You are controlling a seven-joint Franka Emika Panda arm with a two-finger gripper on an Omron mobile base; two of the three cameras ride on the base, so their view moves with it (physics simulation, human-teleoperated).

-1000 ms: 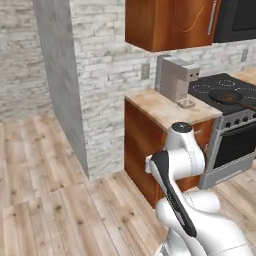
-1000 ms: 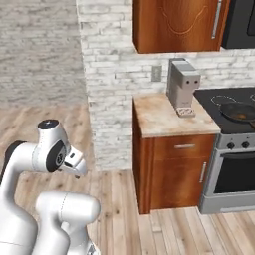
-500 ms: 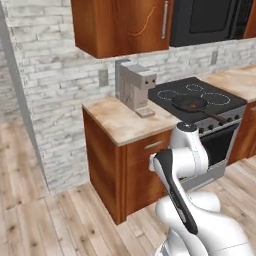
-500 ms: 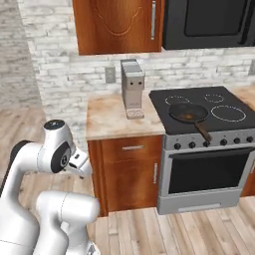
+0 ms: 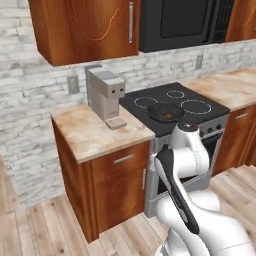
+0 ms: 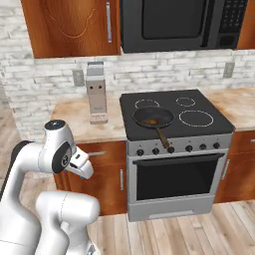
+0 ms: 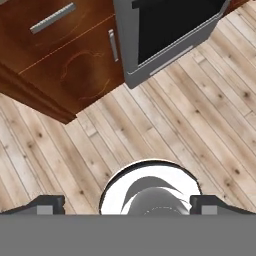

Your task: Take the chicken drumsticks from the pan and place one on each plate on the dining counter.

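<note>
A round, dark grey pan [image 6: 152, 118] sits on the front left ring of a flat black glass stove top [image 6: 175, 113], its long brown wooden handle [image 6: 163, 137] reaching toward the stove's front edge with its row of knobs. Inside the pan lie glossy reddish-brown pieces, the chicken drumsticks [image 6: 149, 121]; they are too small to count apart. The left base view shows the same pan [image 5: 165, 112] just past the arm's white elbow, with the browned meat [image 5: 169, 116] inside it.

The stove stands between two stretches of bench [image 5: 95, 135] topped in mottled beige stone over reddish-brown wooden cabinets with slim metal pulls. A boxy grey coffee machine [image 6: 96, 92] stands upright on the left stretch, against a wall of pale rough stone bricks. Above hang wooden wall cupboards and a black microwave [image 6: 184, 22].

The right base view gives the oven door [image 6: 177, 177] face on, dark glass in a grey metal frame; the left base view hides most of it behind the arm.

The hand view looks down on pale wood floor planks [image 7: 200, 125], the cabinet's drawer and door, and the oven's lower corner. The end effector [image 7: 128, 204] shows two dark tips set far apart, fully spread, with nothing between them.
</note>
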